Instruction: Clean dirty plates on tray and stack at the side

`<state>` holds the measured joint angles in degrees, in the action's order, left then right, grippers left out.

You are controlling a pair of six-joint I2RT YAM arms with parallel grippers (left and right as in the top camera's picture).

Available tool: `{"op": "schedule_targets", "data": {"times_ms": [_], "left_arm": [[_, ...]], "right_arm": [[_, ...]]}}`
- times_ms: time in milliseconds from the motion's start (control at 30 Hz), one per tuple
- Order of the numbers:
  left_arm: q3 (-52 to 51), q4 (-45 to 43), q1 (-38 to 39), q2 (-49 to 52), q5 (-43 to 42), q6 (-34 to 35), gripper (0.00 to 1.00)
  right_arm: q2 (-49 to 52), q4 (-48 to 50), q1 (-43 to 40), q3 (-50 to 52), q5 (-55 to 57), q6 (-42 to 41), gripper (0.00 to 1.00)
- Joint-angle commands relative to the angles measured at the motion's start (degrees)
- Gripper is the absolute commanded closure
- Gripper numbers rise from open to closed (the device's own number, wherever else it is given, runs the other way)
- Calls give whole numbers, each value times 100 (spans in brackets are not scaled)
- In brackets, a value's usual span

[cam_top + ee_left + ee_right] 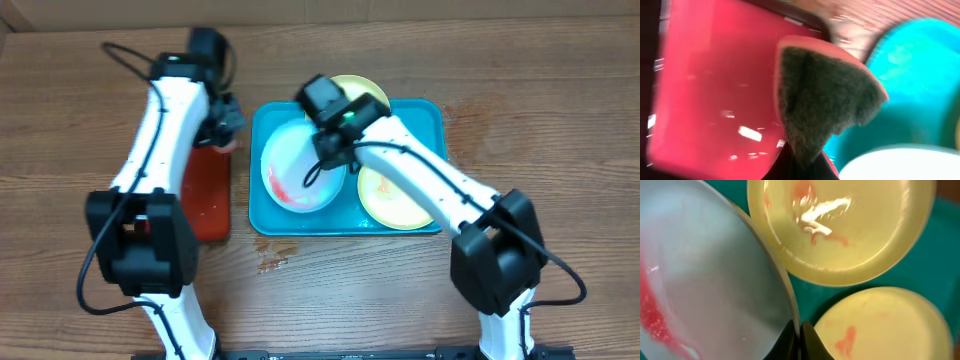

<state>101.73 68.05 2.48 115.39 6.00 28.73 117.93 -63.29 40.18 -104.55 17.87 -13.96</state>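
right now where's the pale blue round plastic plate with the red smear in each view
overhead: pale blue plate, left half of the turquoise rectangular plastic tray.
left wrist: plate bottom right corner.
right wrist: plate left half, smear showing.
shared landmark: the tray.

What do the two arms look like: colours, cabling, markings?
The left arm and right arm match: white tubular links, boxy black joint housings, black wrist ends. Thin black cables loop alongside. A green light glows near the right wrist. No markings legible.
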Motion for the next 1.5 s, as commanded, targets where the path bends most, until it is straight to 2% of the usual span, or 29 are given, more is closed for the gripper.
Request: {"op": "schedule_targets", "data": {"times_ms": [0,100,300,600,767,867,933,1033,1200,1267,1300,1367,1467], "left_arm": [[118,179,-518,-151,-116,103,96],[118,221,-901,-151,-127,103,96],[116,219,-1423,-151,-647,103,96],[116,177,-1486,-151,-706,87,96],[116,151,-1484,-151,-704,85,96],[116,155,-1484,-151,-704,59,96],[116,160,-1484,-151,-708,-4,96],[116,155,-1484,-151,-708,0,96],[116,157,-1484,-151,-708,0,96],[116,157,-1482,-151,-708,-2,96],[116,157,-1484,-151,-706,-2,96],[116,157,-1484,-151,-706,-2,96],[116,155,-1482,-151,-708,-2,96]], "right_arm": [[-11,-315,474,-726,2428,59,96],[-11,-544,890,-1084,3856,223,96],[-11,-297,1624,-1207,5351,1709,96],[-11,317,1985,-1207,6452,3416,96],[-11,675,1991,-1207,6666,3613,96],[-11,466,1965,-1204,5799,2870,96],[-11,9,1867,-1198,4393,2363,96],[-11,-164,1512,-1091,2616,2328,96],[-138,28,610,-1104,2518,1534,96],[-170,149,70,-1104,1659,1257,96],[-170,114,-476,-1102,343,1241,96],[-107,2,-1176,-1099,-1276,1244,96],[90,-212,-2177,-1095,-2811,1241,96]]}}
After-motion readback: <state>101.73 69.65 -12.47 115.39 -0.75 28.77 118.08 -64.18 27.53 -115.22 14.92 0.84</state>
